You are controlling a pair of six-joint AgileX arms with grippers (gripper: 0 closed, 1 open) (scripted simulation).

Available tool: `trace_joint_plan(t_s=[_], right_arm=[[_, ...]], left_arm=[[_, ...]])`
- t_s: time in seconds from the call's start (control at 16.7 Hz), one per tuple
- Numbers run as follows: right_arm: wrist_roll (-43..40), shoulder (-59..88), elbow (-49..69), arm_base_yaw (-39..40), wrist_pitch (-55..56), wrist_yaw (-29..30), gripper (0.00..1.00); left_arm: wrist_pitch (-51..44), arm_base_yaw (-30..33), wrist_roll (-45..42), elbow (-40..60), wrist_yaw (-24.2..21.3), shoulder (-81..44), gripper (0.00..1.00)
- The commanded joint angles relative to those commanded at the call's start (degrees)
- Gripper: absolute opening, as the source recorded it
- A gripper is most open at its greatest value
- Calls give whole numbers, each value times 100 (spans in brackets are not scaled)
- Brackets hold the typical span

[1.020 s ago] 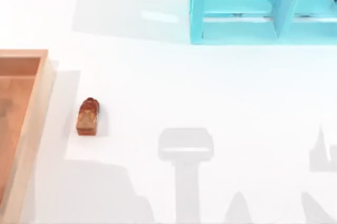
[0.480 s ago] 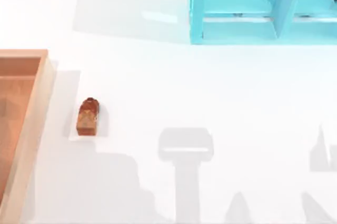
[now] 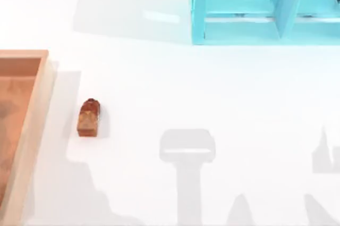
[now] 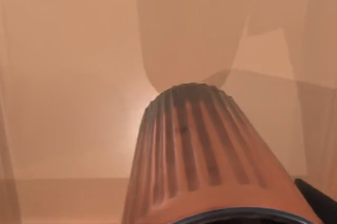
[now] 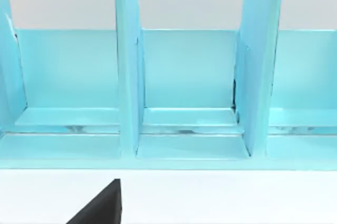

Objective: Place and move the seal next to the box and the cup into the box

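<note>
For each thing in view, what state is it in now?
seal: lying on the white table, beside the box, apart from it.
cup: close before the left wrist camera, over an orange-brown surface.
box: open-topped.
turquoise shelf: compartments empty.

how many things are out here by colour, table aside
reddish-brown: 1, the seal
coppery brown: 1, the cup
pale wood with orange-brown inside: 1, the box
turquoise: 1, the shelf frame
total: 4
</note>
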State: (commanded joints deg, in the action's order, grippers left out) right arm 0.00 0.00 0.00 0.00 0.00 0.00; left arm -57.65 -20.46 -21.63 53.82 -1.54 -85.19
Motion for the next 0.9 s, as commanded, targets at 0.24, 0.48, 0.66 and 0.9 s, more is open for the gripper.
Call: trace_joint_plan(t_s=[0.24,0.48,0.66,0.9], right_arm=[[0,0,0,0,0,0,100],[0,0,0,0,0,0,100],[0,0,0,0,0,0,100],[0,0,0,0,0,0,100]], left_arm=[[-62,-31,-44,-197,-94,-42,0],[-62,-31,-44,-197,-94,-42,8],[-62,-31,-44,-197,-94,-42,30],[-62,-31,-44,-197,-94,-42,60]])
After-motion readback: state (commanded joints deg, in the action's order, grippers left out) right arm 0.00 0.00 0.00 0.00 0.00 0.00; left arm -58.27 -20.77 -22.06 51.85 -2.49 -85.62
